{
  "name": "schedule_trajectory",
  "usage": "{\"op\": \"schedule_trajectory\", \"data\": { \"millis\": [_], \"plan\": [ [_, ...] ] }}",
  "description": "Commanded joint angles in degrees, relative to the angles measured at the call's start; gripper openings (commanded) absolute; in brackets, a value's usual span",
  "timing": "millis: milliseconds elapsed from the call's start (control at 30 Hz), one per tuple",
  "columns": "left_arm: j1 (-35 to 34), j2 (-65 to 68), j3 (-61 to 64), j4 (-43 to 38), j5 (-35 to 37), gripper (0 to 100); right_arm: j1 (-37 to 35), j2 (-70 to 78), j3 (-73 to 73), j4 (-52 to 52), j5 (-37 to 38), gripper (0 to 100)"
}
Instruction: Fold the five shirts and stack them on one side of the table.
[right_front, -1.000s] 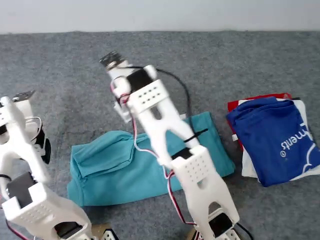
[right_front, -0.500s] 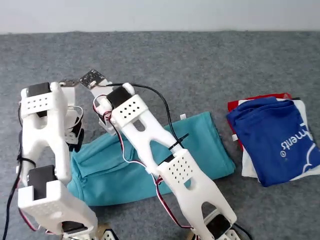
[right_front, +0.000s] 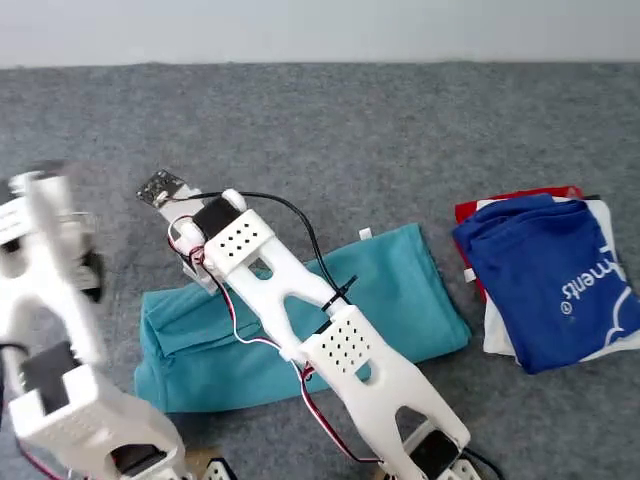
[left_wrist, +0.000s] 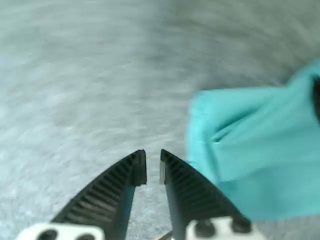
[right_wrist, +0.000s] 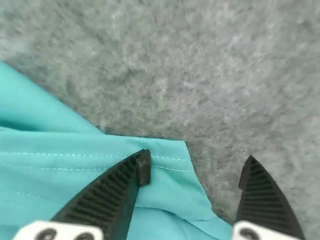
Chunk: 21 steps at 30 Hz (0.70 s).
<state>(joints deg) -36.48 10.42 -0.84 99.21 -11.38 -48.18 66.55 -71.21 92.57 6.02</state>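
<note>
Gripper R (right_wrist: 197, 170) spread over teal shirt (right_wrist: 60, 160) corner, gripper L (left_wrist: 153, 167) closed nearby.

Right arm (right_front: 330, 340): white shell, perforated grids (right_front: 240, 238), black servos (right_front: 213, 214), red-white-black cables (right_front: 232, 318), black tie (right_front: 338, 294). Left arm (right_front: 80, 415): matching white shell. Fingers (right_wrist: 115, 192): black, ribbed, pointed.

Right pincer (right_wrist: 196, 169) swung left over teal shirt (right_wrist: 60, 170); left pincer (left_wrist: 153, 165) withdrew.

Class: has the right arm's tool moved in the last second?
Yes. In the high view the right tool swung left, toward the left end of the teal shirt.
</note>
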Motion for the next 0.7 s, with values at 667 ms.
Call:
{"op": "schedule_trajectory", "data": {
  "millis": [667],
  "plan": [
    [-1.05,-2.2,-2.07,1.14,0.7,6,3.3,1.8,-6.59,3.91,0.97,0.4]
  ]
}}
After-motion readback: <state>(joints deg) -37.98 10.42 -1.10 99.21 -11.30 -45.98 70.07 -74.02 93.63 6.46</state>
